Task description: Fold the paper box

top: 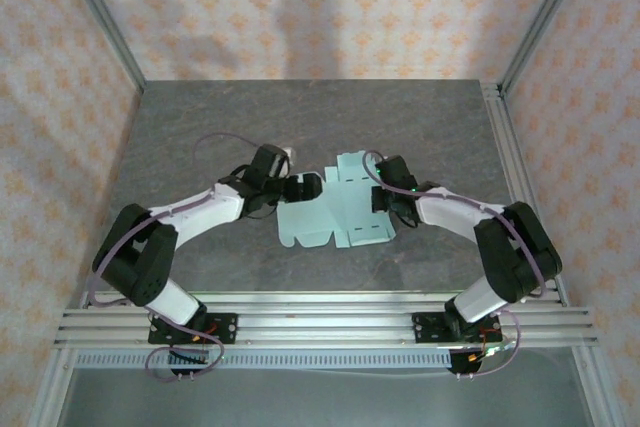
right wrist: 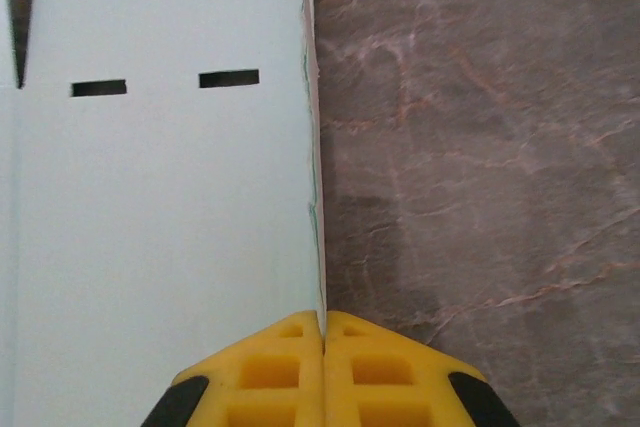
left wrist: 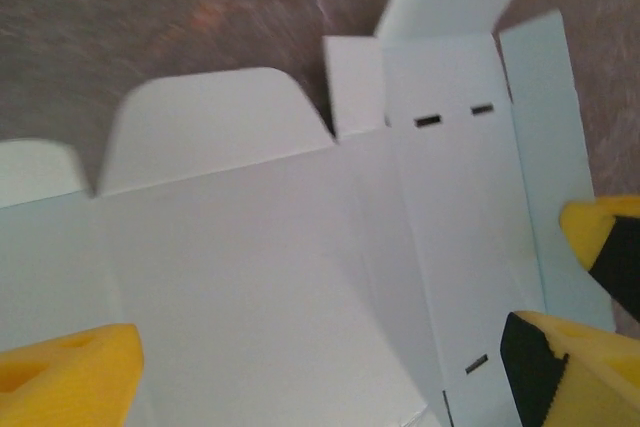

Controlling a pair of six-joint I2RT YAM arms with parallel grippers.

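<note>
Paper box (top: 330,212) lies unfolded; left fingers (left wrist: 65,377) spread, right fingers (right wrist: 270,372) pinching its edge.

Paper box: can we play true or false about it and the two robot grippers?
1. The paper box is already folded into a finished box. False: it lies mostly flat and unfolded on the table.
2. The right gripper is shut on the sheet's edge. True.
3. The left gripper is squeezed shut. False: its fingers stand wide apart over the sheet.
4. The sheet has small slots cut in it. True.
</note>
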